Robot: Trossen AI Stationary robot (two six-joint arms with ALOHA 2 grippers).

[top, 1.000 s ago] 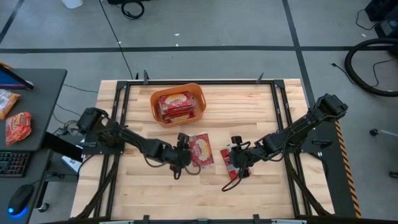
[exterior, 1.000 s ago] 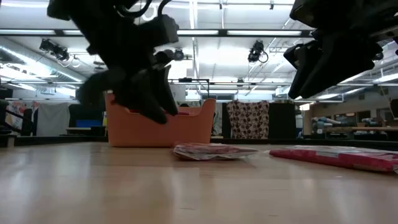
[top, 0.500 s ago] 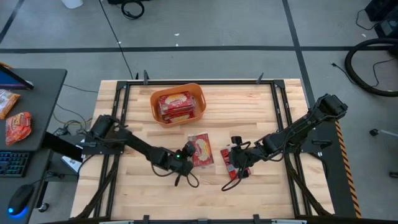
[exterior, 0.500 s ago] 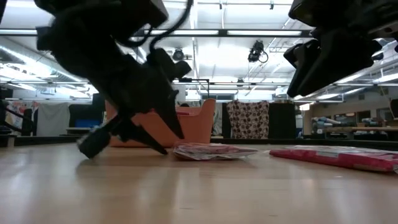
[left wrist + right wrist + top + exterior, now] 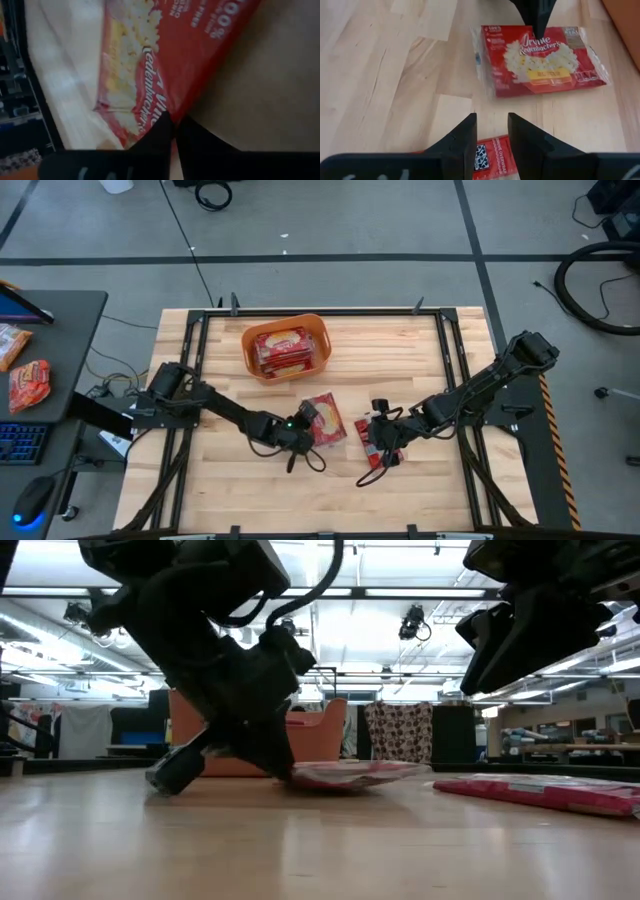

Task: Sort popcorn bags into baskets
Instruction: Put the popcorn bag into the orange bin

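An orange basket (image 5: 285,347) at the table's far middle holds several red popcorn bags (image 5: 283,350). One red bag (image 5: 323,418) lies flat at mid-table, and my left gripper (image 5: 304,429) is shut on its left edge. A second bag (image 5: 371,446) lies flat to its right. My right gripper (image 5: 378,434) hovers above that second bag (image 5: 492,156) with its fingers open, well clear of the bag in the low view (image 5: 540,793). My left gripper pinches the bag's left long edge (image 5: 167,112), about halfway along it (image 5: 536,26), between its two shut fingers. The fingers slant down from the table's left and lie across that edge. The bag (image 5: 355,774) lies nearly flat, its right part on the table.
The dark frame rails (image 5: 190,380) run along the table's left, right and far sides. Bare wood lies along the near edge (image 5: 320,500). A side desk (image 5: 40,380) with more red packets stands off the table's left.
My left gripper has dropped to the tabletop, moved right toward the middle bag and shut on its left edge. The bag has shifted slightly, and its held edge is a little raised. My right gripper has kept still.
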